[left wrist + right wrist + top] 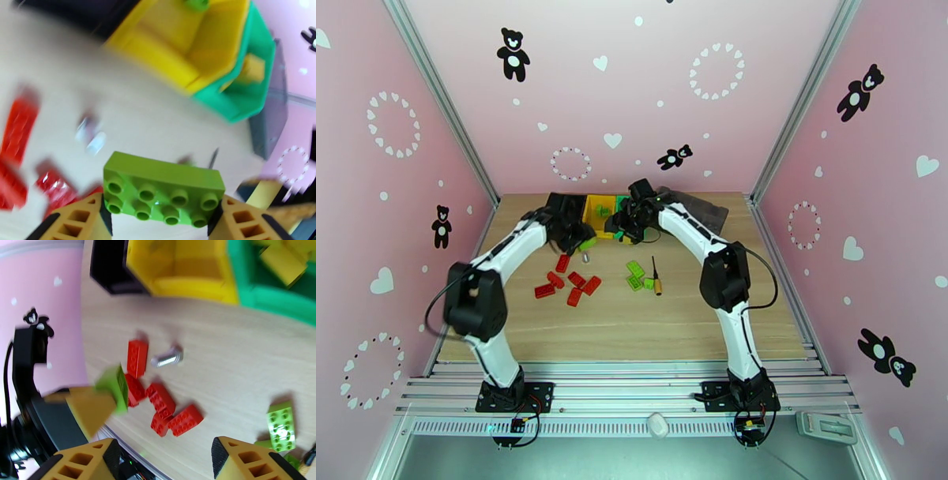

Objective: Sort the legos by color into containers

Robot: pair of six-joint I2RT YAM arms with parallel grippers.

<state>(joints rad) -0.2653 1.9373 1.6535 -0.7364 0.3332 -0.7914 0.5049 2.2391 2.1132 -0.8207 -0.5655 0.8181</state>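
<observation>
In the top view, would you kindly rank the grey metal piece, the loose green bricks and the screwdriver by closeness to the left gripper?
1. Grey metal piece, just in front of the left gripper.
2. Loose green bricks, to its right.
3. Screwdriver, just beyond them, farther right.

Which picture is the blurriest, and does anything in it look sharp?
Left wrist view is blurriest: red bricks and yellow bin smear, but the green brick in the left gripper is sharp. Right wrist view is mildly soft; top view is crisp.
</observation>
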